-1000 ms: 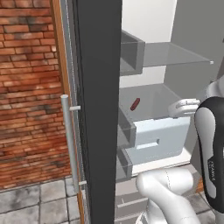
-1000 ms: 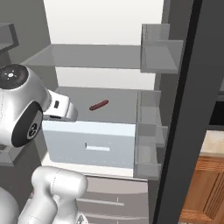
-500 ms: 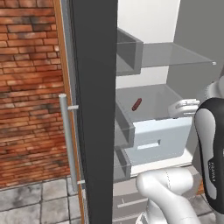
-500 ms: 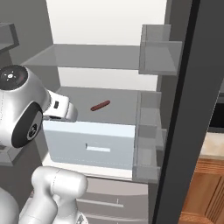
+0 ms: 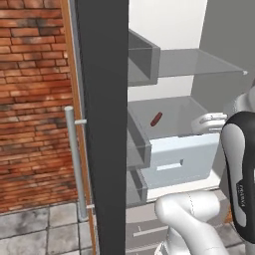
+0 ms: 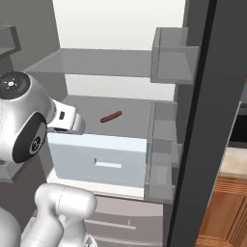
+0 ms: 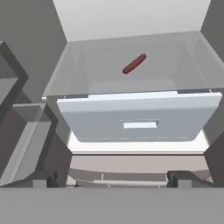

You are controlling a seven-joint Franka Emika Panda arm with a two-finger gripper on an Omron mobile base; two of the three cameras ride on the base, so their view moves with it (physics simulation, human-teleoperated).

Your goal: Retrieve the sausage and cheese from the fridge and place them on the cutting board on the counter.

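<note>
Left door of the fridge now hides slightly less of the interior than a second ago: your base has shifted, nothing inside moved. Sausage lies on the glass shelf above the pale drawer. Gripper spread wide, empty, short of it. Cheese unseen.

Fridge open, white inside. Glass shelf sits right above pale drawer. Sausage lies flat on that shelf, toward back wall, well behind drawer front, angled a bit, touching nothing else. Same sausage seen from both base views, above drawer. Upper glass shelf higher up, over sausage shelf.
</note>
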